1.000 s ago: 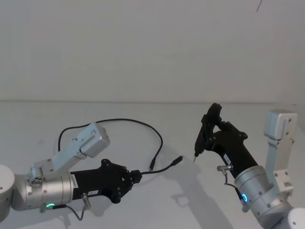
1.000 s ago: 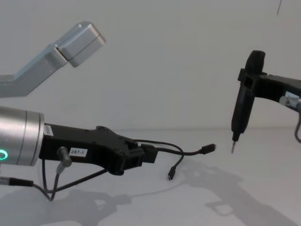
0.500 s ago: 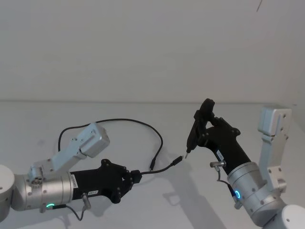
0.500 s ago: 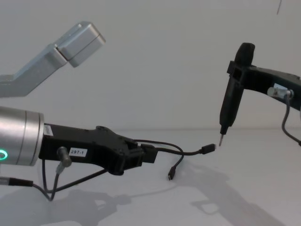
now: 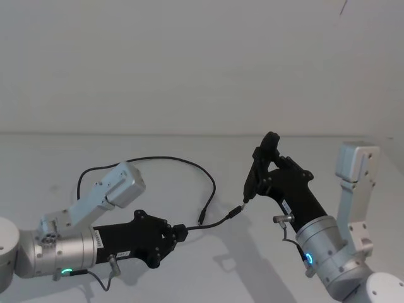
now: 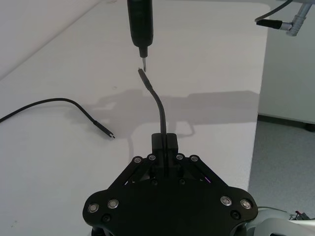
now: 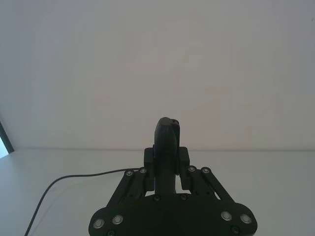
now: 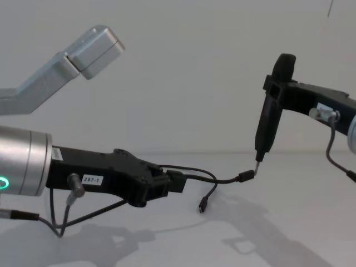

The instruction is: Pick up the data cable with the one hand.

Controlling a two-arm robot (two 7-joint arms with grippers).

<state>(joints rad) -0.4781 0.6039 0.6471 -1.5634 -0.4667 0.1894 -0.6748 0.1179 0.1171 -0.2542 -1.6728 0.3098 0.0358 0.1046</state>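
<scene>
Your left gripper sits low on the left, above the white table, with its fingers clamped on the data cable a short way back from one plug. From the jaws that short end sticks out to the right, lifted off the table, and finishes in a plug. In the left wrist view you see the same stub of data cable rising from between the fingers, its plug just below the metal tip of a slim black tool.

That tool is what stands in your way on the right. Your right gripper is closed on the tool's body and holds it upright, tip down, and the tip hangs right at the raised plug. From the chest view the tip looks to be just above the plug; you cannot tell whether they touch.

The rest of the cable loops away toward the far left, arcs across the table and comes back, and its other plug lies near the middle of the table, just left of the held end.

In the right wrist view the tool hides its own tip and the plug beneath it. The cable's run behind the silver elbow of your left arm is hidden in the head view.
</scene>
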